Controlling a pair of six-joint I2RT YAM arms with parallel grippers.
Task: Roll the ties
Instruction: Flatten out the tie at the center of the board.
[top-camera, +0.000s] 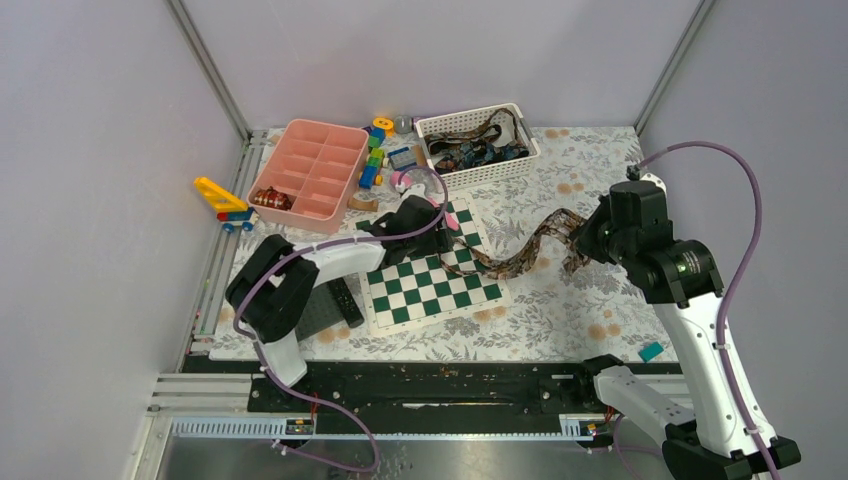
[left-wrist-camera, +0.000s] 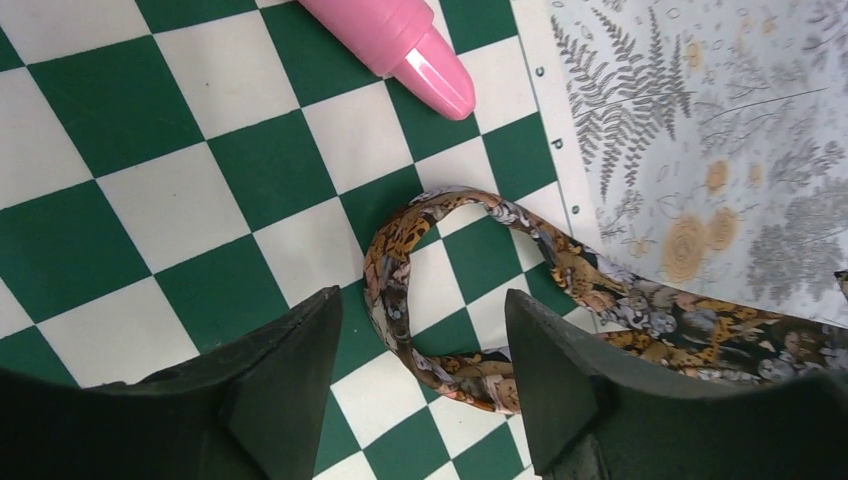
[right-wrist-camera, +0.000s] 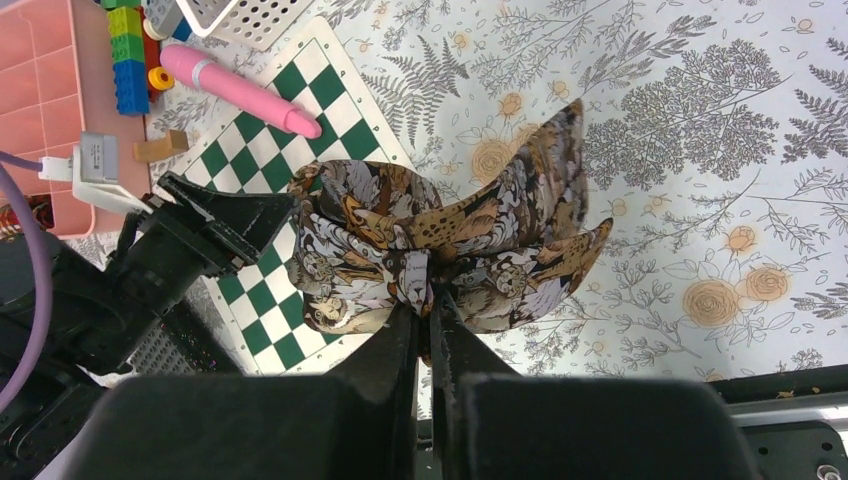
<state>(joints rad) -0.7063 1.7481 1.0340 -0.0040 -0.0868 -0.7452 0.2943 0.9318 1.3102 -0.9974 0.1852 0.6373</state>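
A brown, tan and black patterned tie (top-camera: 520, 255) runs from the green-and-white chessboard (top-camera: 430, 290) across the floral table cover to the right. Its narrow end (left-wrist-camera: 400, 270) curls in a loop on the board. My left gripper (left-wrist-camera: 422, 300) stands over that loop, open, one finger on each side and the fabric between them. My right gripper (right-wrist-camera: 430, 300) is shut on the tie's bunched wide end (right-wrist-camera: 440, 230) and holds it above the cover. More ties (top-camera: 475, 148) lie in the white basket (top-camera: 470, 112).
A pink pen (left-wrist-camera: 410, 40) lies on the board just beyond the loop. A pink compartment tray (top-camera: 310, 165) holds a small patterned coil (top-camera: 270, 199). Toy blocks (top-camera: 375, 160) sit behind the board, a black remote (top-camera: 345, 300) at its left, and a teal piece (top-camera: 651, 351) near right.
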